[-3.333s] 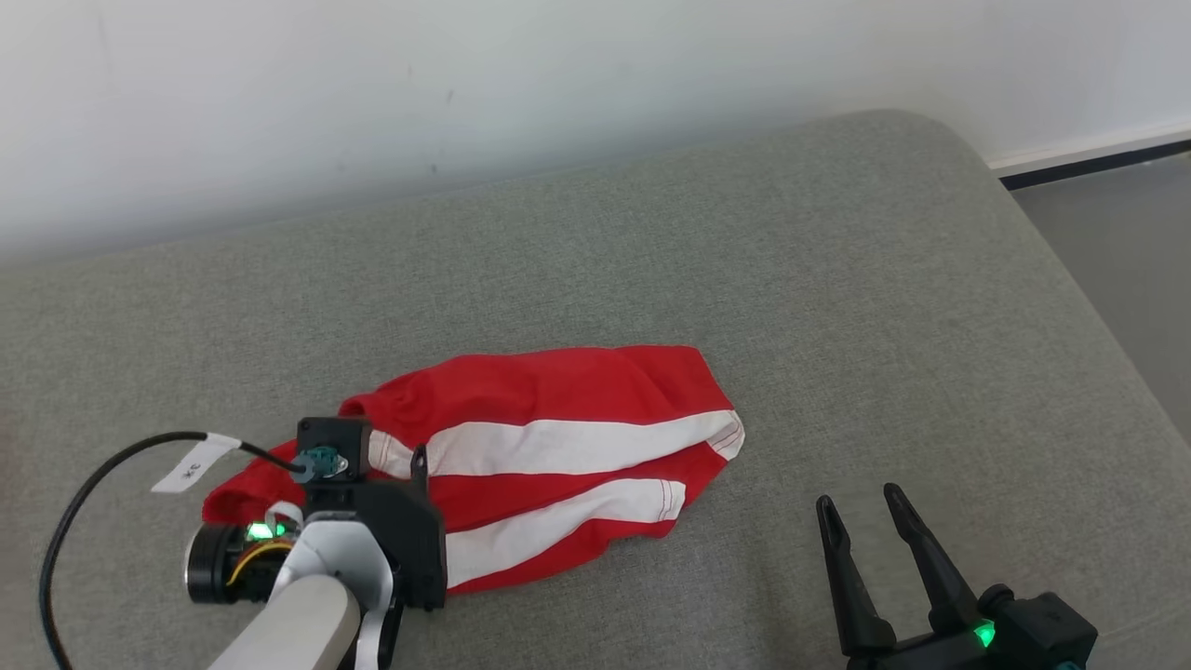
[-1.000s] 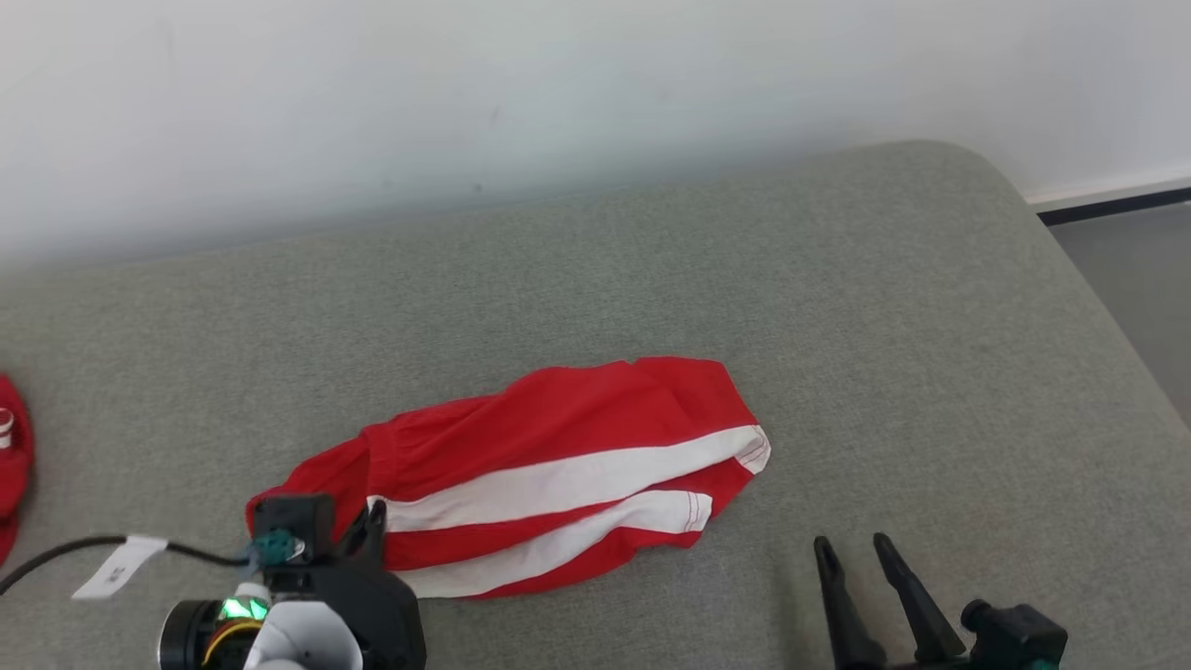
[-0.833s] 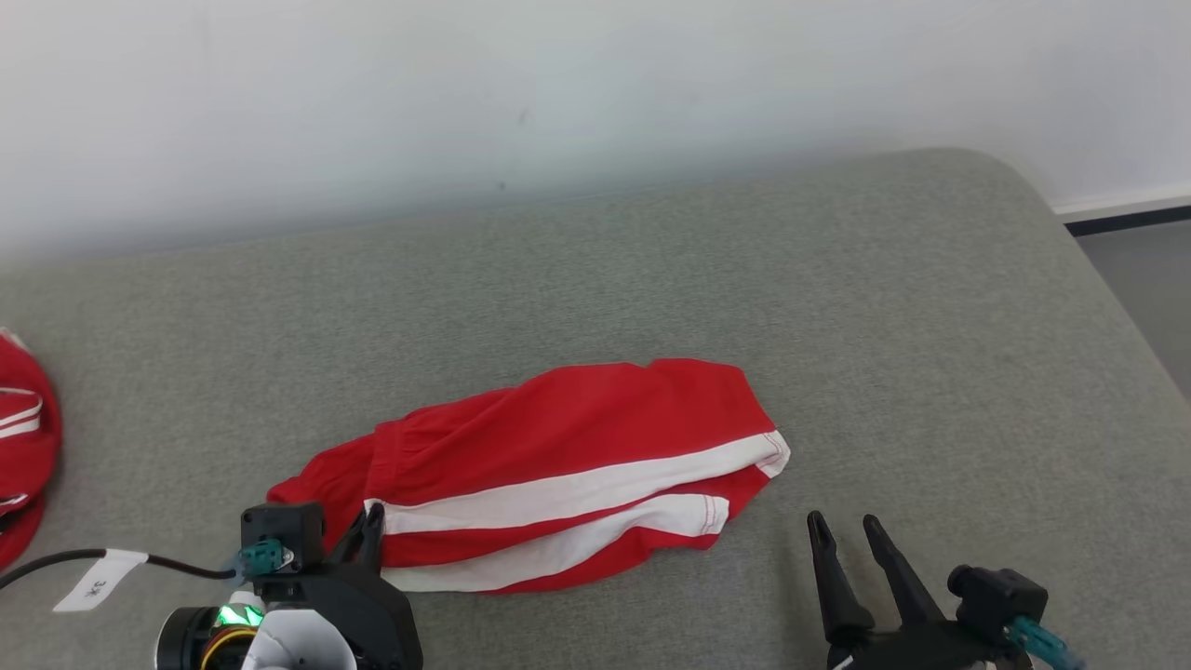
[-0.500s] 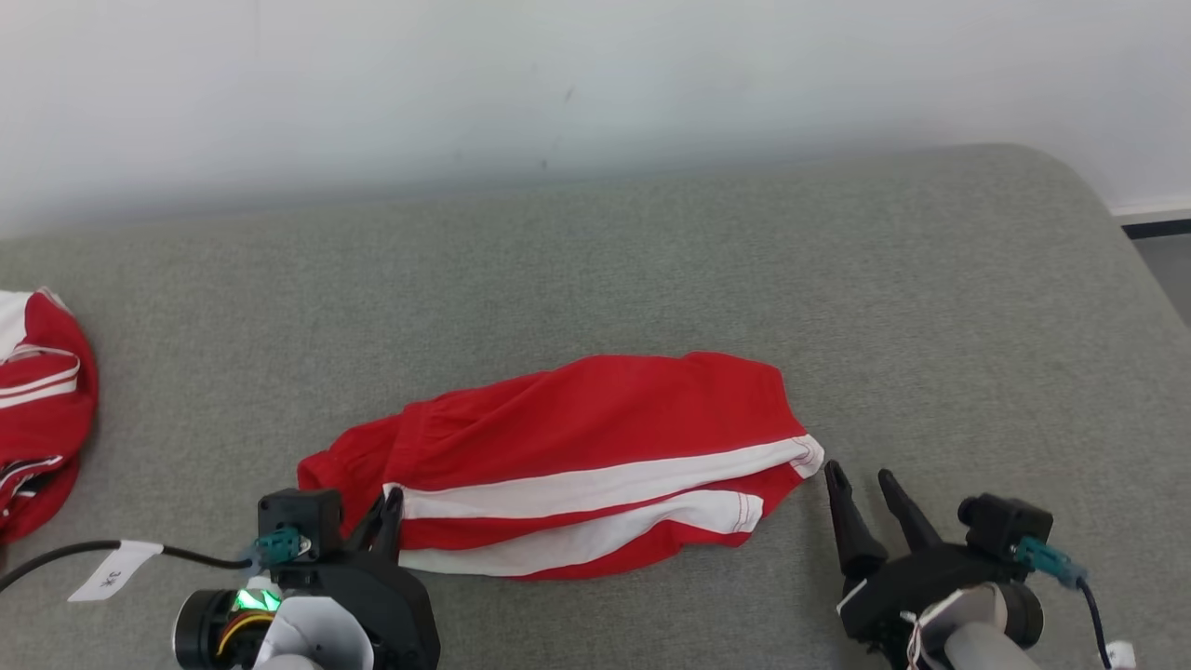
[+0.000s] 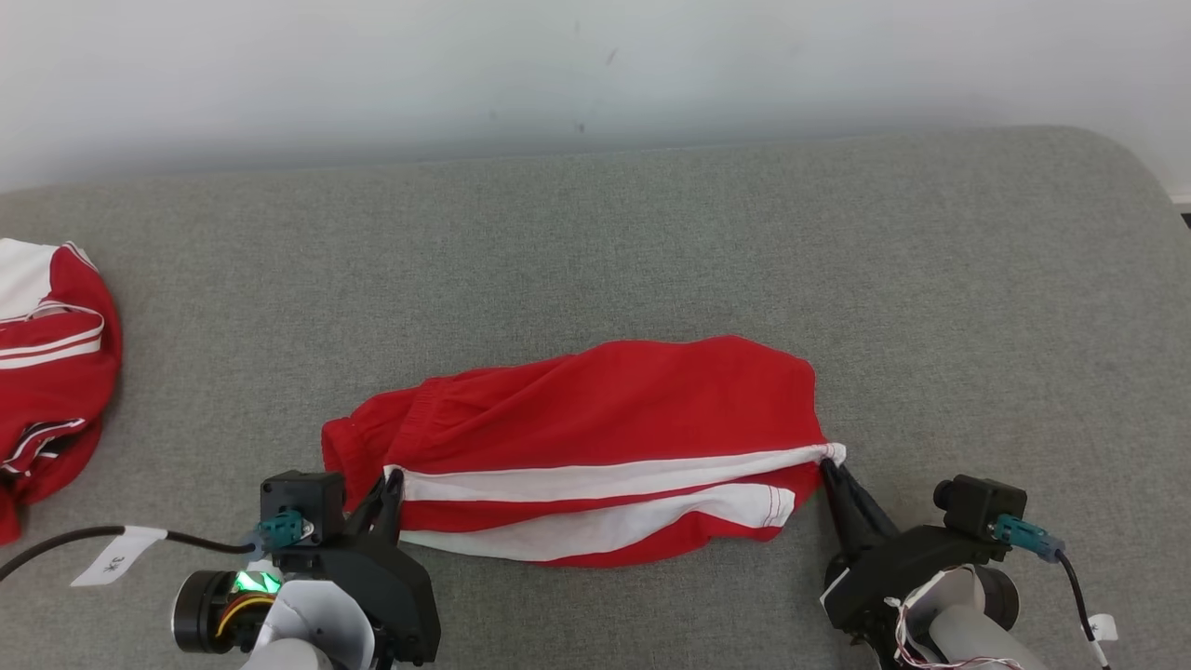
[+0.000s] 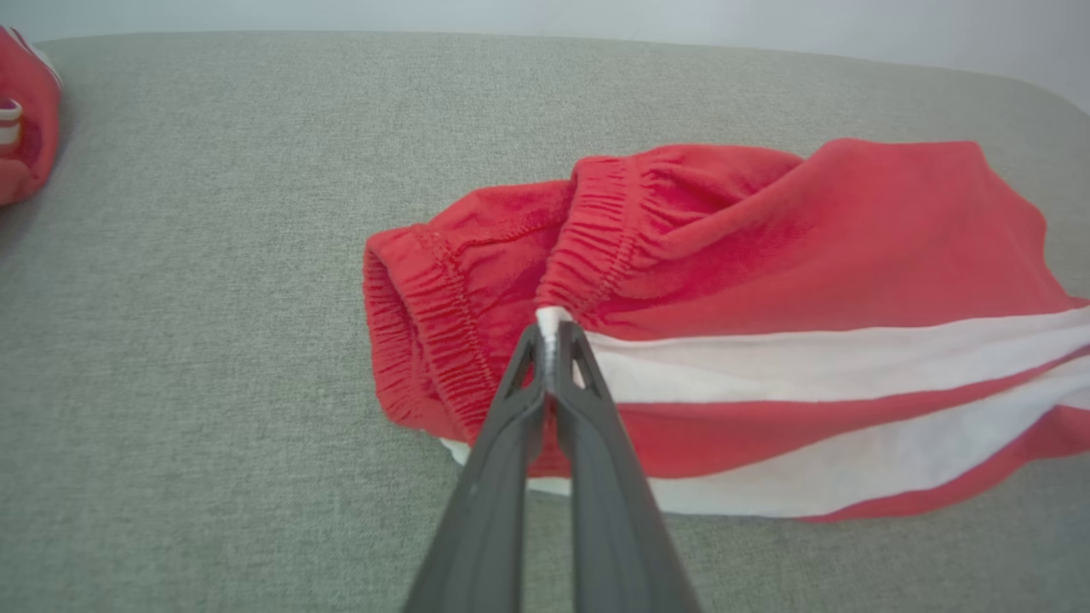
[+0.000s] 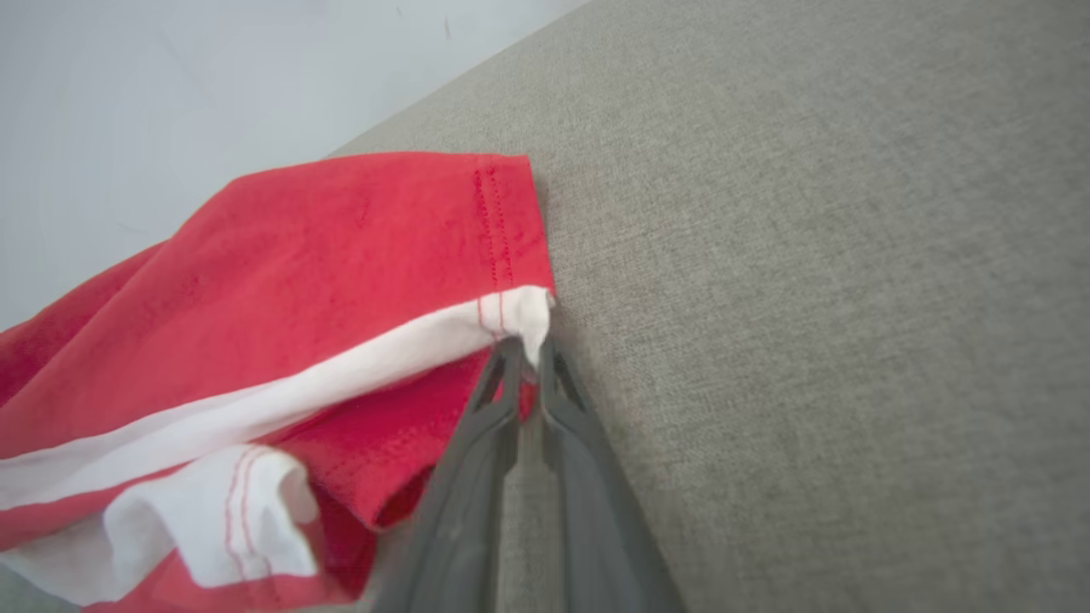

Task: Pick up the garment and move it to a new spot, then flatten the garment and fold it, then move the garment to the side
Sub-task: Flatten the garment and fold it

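The garment (image 5: 595, 437) is a pair of red shorts with white side stripes, lying stretched sideways across the grey cushion (image 5: 651, 242). My left gripper (image 5: 391, 479) is shut on the garment's waistband end, pinching the white stripe (image 6: 552, 328) at the elastic. My right gripper (image 5: 828, 465) is shut on the opposite hem corner, where the white stripe (image 7: 528, 328) ends. In the right wrist view the garment (image 7: 281, 340) lifts slightly at the pinched corner. The elastic waistband (image 6: 596, 230) bunches in the left wrist view.
A second red and white garment (image 5: 46, 372) lies at the cushion's far left edge. A white wall (image 5: 558, 65) runs behind the cushion. A cable with a white tag (image 5: 116, 558) trails left of my left wrist. Bare grey fabric lies beyond the shorts.
My right gripper moved in from the lower right to the hem corner and closed on it. The head camera turned, bringing the second garment into view on the left. The left grip held.
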